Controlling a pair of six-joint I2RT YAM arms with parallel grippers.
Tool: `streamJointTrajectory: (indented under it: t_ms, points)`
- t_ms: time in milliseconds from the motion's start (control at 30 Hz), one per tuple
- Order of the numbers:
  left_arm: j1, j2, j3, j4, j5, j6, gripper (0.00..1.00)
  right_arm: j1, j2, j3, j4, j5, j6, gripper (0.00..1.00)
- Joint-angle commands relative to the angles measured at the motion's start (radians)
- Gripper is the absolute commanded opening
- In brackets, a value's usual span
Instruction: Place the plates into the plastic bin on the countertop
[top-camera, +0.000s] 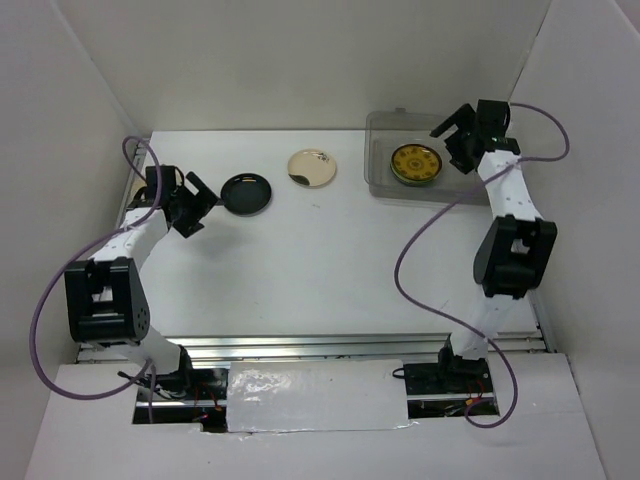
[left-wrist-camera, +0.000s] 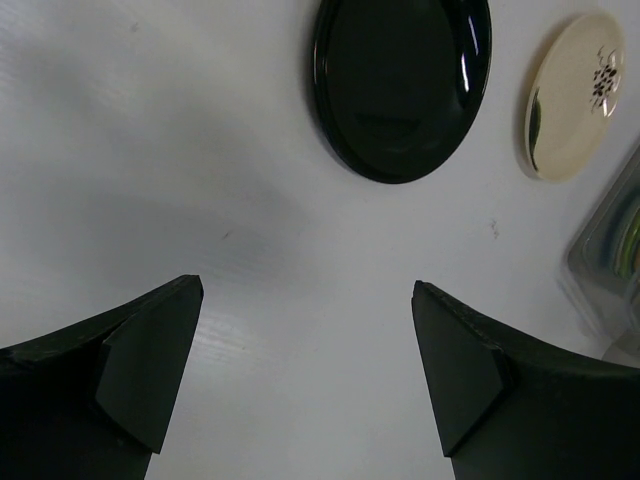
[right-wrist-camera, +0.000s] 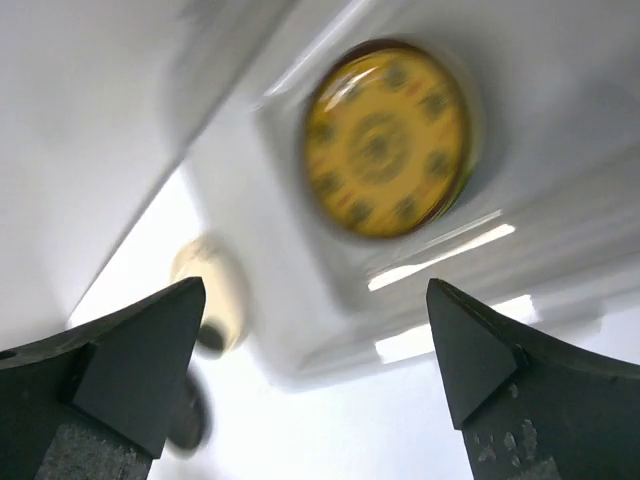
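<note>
The mustard plate (top-camera: 415, 164), yellow with a ring of dark medallions round a central one, lies flat in the plastic bin (top-camera: 378, 185) at the far right of the tabletop (top-camera: 330, 270) (a green edge peeks from beneath it). The black plate (top-camera: 246, 193), glossy and plain, and the cream plate (top-camera: 312, 167) with dark marks sit apart on the tabletop. The right gripper (right-wrist-camera: 315, 285) hangs above the bin, jaws spread and empty. The left gripper (left-wrist-camera: 305, 290), equally wide and empty, points at the black plate.
</note>
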Motion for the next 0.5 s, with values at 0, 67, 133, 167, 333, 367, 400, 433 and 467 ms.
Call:
streamJointTrajectory:
  t_ms: [0,67,133,167,333,367,400,433,467]
  points:
    - [-0.003,0.069,-0.003,0.186,0.042,-0.079,0.99,0.083,-0.330,-0.097,0.057,-0.007,-0.061,1.00]
    - [-0.009,0.143,-0.004,0.289,0.065,-0.101,0.99,0.121,-0.438,-0.280,0.172,-0.087,-0.086,1.00]
    - [-0.023,0.213,0.031,0.352,0.071,-0.110,0.99,0.157,-0.584,-0.469,0.267,-0.300,-0.104,1.00]
    - [-0.028,0.235,0.046,0.349,0.038,-0.113,0.99,0.187,-0.619,-0.536,0.368,-0.380,-0.101,1.00]
    - [-0.040,0.339,0.133,0.324,-0.036,-0.130,0.94,0.244,-0.788,-0.878,0.658,-0.731,0.063,1.00]
    - [-0.041,0.355,0.150,0.291,-0.047,-0.128,0.94,0.256,-0.804,-0.913,0.715,-0.733,0.098,1.00]
    - [-0.049,0.387,0.169,0.263,-0.065,-0.125,0.93,0.271,-0.840,-0.959,0.728,-0.729,0.104,1.00]
    - [-0.052,0.408,0.208,0.246,-0.078,-0.121,0.88,0.300,-0.859,-0.975,0.731,-0.712,0.106,1.00]
    - [-0.055,0.428,0.225,0.228,-0.085,-0.115,0.85,0.301,-0.873,-0.984,0.714,-0.704,0.098,1.00]
